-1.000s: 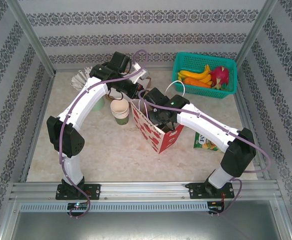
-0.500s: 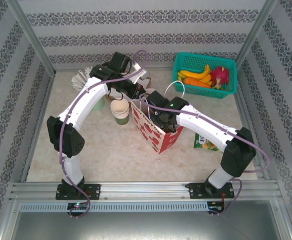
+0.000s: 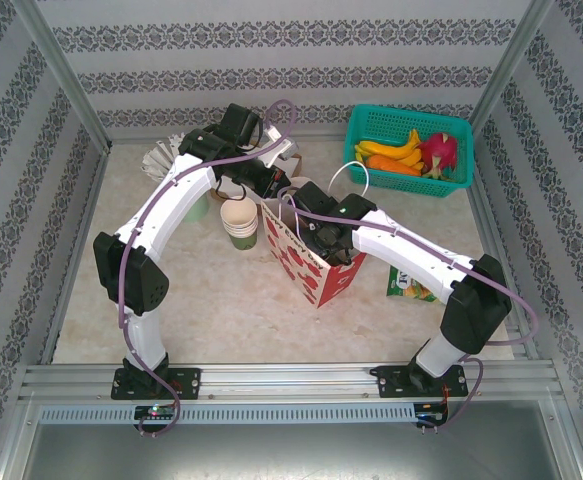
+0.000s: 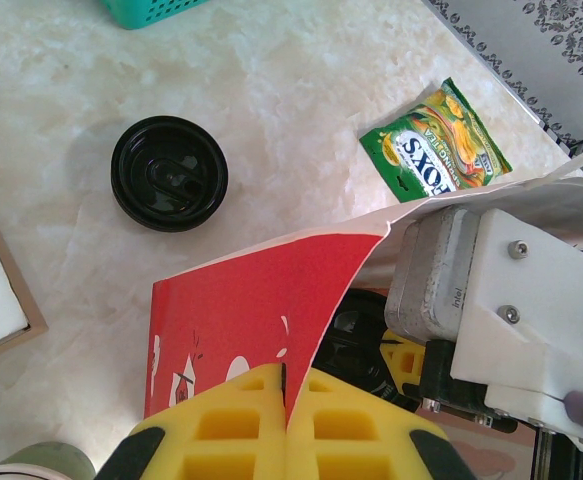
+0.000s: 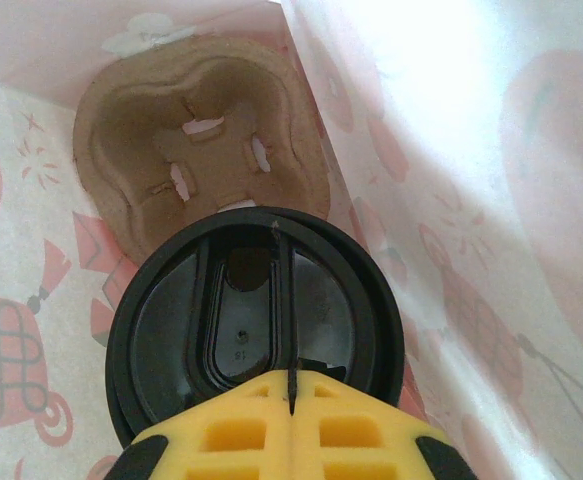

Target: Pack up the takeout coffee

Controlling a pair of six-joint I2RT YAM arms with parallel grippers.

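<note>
Left fingers [image 4: 226, 430] are clamped on the top edge of the red paper bag [image 4: 241, 300], holding it on the bench [image 4: 271, 90]. Inside the bag, right fingers [image 5: 231, 435] sit pressed together at the rim of the black-lidded coffee cup [image 5: 251, 310]. I cannot tell if they pinch it. The cup is against the cardboard cup carrier [image 5: 171, 110].

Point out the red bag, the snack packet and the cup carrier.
red bag [image 4: 241, 300], left wrist view, red side panel
snack packet [image 4: 434, 143], left wrist view, printed front
cup carrier [image 5: 216, 160], right wrist view, floor of empty well
</note>
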